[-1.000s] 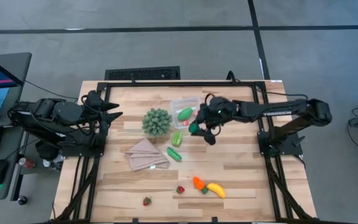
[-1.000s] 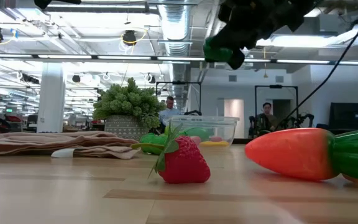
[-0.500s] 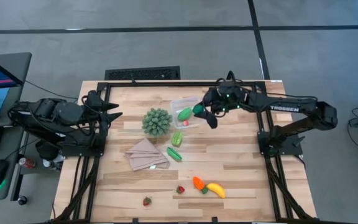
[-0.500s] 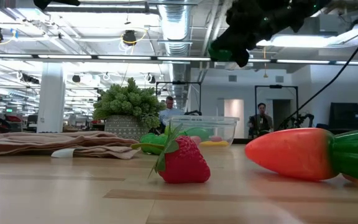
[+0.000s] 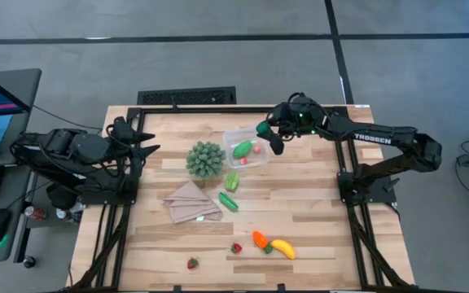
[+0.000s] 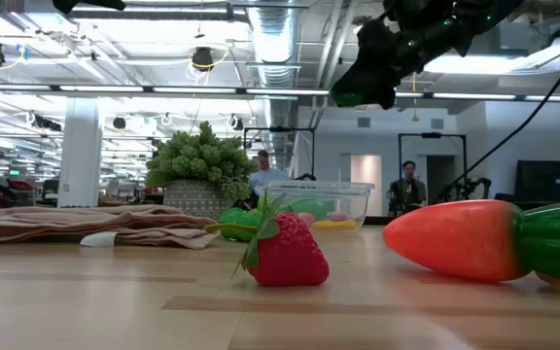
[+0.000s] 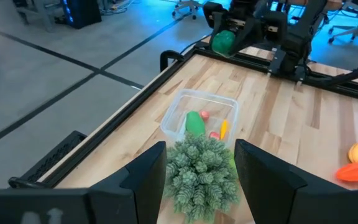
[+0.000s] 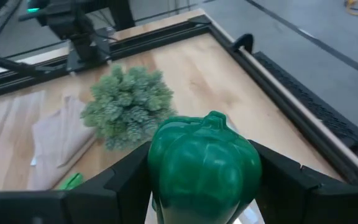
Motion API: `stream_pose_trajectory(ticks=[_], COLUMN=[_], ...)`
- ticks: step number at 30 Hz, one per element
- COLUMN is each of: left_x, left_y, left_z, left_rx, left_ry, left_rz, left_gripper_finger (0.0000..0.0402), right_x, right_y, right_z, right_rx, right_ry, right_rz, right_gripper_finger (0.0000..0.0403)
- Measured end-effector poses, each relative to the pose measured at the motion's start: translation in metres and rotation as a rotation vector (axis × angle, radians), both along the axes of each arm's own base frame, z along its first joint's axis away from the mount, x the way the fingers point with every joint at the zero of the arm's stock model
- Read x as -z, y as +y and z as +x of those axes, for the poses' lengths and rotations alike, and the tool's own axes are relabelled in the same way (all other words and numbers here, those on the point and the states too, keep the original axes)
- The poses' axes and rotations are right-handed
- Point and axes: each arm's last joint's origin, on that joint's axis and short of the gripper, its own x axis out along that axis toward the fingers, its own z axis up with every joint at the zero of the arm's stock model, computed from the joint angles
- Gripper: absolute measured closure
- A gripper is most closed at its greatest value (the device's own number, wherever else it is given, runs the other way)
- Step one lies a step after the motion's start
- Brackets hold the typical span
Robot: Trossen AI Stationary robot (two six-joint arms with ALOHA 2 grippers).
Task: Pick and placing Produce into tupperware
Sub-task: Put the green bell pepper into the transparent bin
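Note:
My right gripper point(image 5: 265, 135) is shut on a green toy pepper point(image 5: 260, 129), held in the air over the far right corner of the clear tupperware point(image 5: 228, 137). A green pod point(image 5: 241, 149) and two small red pieces and a yellow-orange one lie inside the tupperware. On the table lie two green pods point(image 5: 230, 190), an orange carrot point(image 5: 260, 241), a yellow banana point(image 5: 282, 248) and two strawberries point(image 5: 236, 247). My left gripper point(image 5: 149, 143) waits open at the table's left edge, facing the spiky green ball point(image 7: 201, 174). My right gripper pinches the green pepper point(image 8: 202, 165) by its two opposite sides point(image 8: 157, 171), one finger point(image 8: 120, 183) on each. The fingers slant down from the table's right. The pepper is lifted clear of the table, high above it in the low view point(image 6: 356, 92).
The spiky green ball point(image 5: 205, 159) stands just left of the tupperware. The tan folded cloth point(image 5: 192, 202) lies nearer than the ball. A black frame rail point(image 5: 243, 107) runs along the far edge. Bare wood spreads on the table's right half point(image 5: 308, 203).
My right gripper has carried the pepper toward the table's far edge, from beside the green pods to above the tupperware's far right corner, staying shut on it. Nothing else has moved.

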Motion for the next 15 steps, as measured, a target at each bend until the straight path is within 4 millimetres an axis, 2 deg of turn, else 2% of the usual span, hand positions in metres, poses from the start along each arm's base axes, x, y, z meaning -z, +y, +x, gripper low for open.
stream_pose_trajectory(ticks=[6,15], left_x=[0.000,0.000], left_y=[0.000,0.000], left_z=[0.000,0.000], left_rx=[-0.010,-0.012], left_ry=[-0.002,-0.003], left_rz=[0.005,0.002], left_gripper_finger=[0.0221,0.0221], right_x=[0.012,0.049], right_y=[-0.006,-0.019], right_z=[0.012,0.042], right_rx=[0.043,0.065], right_ry=[0.009,0.013], right_rz=[0.014,0.066], right_gripper_finger=[0.0176,0.0179])
